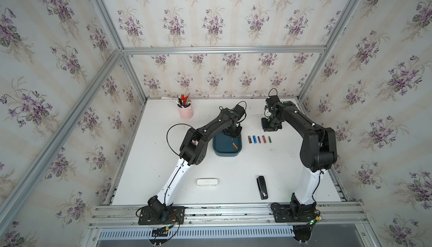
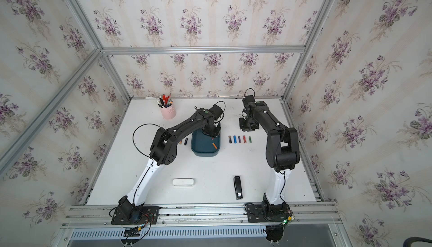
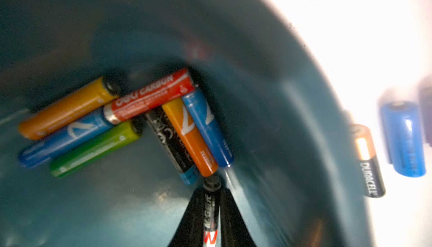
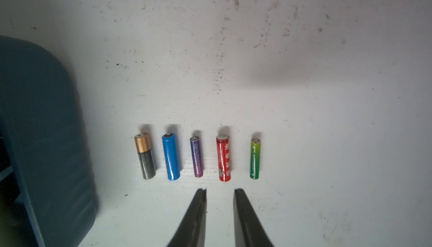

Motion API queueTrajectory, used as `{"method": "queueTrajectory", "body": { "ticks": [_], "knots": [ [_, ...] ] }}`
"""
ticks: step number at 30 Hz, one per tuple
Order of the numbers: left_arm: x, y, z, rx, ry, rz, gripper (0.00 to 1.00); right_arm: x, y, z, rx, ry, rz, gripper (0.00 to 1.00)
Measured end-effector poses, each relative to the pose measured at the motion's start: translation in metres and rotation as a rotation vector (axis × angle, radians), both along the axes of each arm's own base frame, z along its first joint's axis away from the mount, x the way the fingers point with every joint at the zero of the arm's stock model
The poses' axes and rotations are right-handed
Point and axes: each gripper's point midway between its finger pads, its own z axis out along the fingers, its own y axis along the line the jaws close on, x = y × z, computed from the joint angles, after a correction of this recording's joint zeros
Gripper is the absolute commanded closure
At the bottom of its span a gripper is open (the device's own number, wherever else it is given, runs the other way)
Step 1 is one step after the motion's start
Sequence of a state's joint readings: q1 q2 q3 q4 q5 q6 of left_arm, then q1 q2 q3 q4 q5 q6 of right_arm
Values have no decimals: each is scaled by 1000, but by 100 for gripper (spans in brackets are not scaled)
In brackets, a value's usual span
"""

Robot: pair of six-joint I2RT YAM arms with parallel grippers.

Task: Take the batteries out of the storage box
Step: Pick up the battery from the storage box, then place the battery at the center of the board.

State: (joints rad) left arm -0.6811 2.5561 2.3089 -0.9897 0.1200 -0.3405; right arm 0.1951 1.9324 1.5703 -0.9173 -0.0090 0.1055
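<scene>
Left pincer (image 3: 212, 187) is clamped on slim black cylindrical battery (image 3: 210, 213) inside dark teal plastic storage box (image 1: 224, 152); at least seven coloured batteries (image 3: 131, 126) are left in it. Five batteries (image 1: 259, 139) are laid out on white tabletop (image 1: 233, 171) beside it. Right pincer (image 4: 219, 189) is slightly parted, empty.

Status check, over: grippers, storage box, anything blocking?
Left gripper shut on black battery inside storage box. Right gripper open, empty, near battery row. Battery pile crowds the held end.
</scene>
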Motion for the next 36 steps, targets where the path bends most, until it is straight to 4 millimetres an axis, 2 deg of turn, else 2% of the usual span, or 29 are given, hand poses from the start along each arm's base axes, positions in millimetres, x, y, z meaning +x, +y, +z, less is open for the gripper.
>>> {"method": "queueTrajectory", "body": {
  "ticks": [12, 25, 31, 36],
  "knots": [
    [-9, 11, 8, -1, 39, 14, 86, -3, 0, -2, 3, 3, -2, 74],
    [-14, 42, 49, -75, 47, 95, 86, -3, 2, -3, 14, -3, -3, 74],
    [-13, 71, 71, -105, 31, 151, 86, -3, 7, -3, 30, -5, -4, 74],
    [-10, 112, 88, -117, 11, 225, 86, -3, 9, -6, 32, 3, -1, 74]
  ]
}}
